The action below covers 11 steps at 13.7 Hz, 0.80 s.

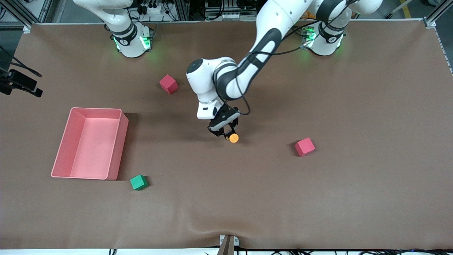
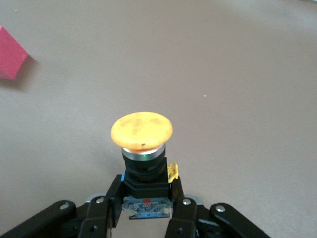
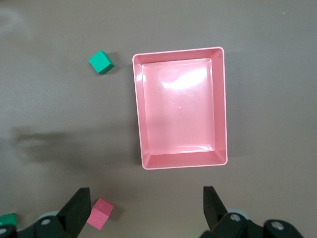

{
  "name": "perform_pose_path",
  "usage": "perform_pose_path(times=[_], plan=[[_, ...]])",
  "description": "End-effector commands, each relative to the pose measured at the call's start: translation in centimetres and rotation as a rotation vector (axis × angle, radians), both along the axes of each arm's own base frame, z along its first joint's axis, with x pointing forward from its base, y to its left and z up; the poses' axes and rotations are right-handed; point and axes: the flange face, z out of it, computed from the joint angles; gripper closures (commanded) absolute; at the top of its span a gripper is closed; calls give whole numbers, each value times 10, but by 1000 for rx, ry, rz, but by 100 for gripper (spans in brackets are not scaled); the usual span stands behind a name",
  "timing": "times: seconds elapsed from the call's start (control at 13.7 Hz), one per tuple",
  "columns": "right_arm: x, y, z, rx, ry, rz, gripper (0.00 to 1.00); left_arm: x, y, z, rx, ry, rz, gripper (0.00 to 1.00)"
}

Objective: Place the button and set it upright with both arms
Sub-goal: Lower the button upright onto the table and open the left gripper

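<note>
The button (image 1: 233,137) has a round orange cap (image 2: 142,130) on a short black body. My left gripper (image 1: 228,134) is shut on that body, its black fingers (image 2: 177,193) pressed against both sides, low over the middle of the table. The cap points away from the fingers. The button does not touch the table. My right gripper (image 3: 145,198) hangs open high over the right arm's end of the table with nothing between its fingers. In the front view that arm's base, part of the arm above it and its gripper show.
A pink tray (image 1: 95,109) (image 3: 136,109) with nothing in it sits toward the right arm's end. A green cube (image 1: 138,182) (image 3: 101,62) lies beside its nearer corner. One red cube (image 1: 168,84) (image 3: 100,213) lies near the bases, another (image 1: 304,146) toward the left arm's end.
</note>
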Motion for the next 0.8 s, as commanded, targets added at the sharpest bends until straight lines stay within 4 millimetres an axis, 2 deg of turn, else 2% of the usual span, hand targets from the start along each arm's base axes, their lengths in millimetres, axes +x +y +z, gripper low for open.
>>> perform_pose_path(times=[0.0,0.15,0.37,0.59,0.73], plan=[[-2,2,0,-13,-4,-1,0,-20,-17,-13,41,-100,-58,100],[-2,2,0,-13,-4,-1,0,-26,-20,-26,59,-196,-63,100],[-1,2,1,-14,-7,-2,0,-41,-30,-57,51,-372,-91,100],[-1,2,1,-14,-7,-2,0,-58,-34,-93,92,-419,-164,100],[-1,2,2,-17,-16,-2,0,-64,-34,-107,84,-460,-175,100]])
